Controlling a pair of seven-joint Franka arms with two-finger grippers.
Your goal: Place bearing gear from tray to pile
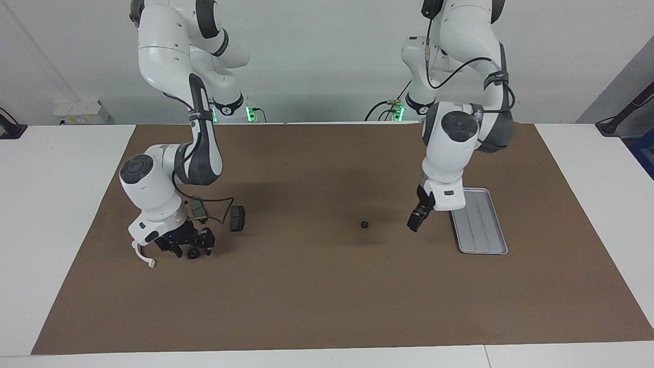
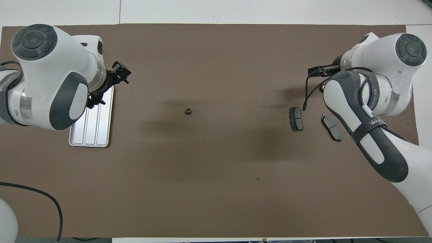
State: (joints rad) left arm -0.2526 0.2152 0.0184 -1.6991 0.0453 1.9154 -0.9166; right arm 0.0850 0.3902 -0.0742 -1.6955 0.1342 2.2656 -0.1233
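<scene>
Left tool hangs wide and empty beside the tray. Right tool hangs raised at the pile, fingers spread near a gear. A loose gear lies on the bench, well off the left tool. To fetch it, centre the fingers over it, descend straight and close on the rim.

Count: two gears, two pads, one bracket, one tray.

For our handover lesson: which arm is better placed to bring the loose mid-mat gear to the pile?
Probably right: the right gripper hangs raised at the pile, at its own end. The left gripper hangs closer to the gear, by the tray, far from the pile.
</scene>
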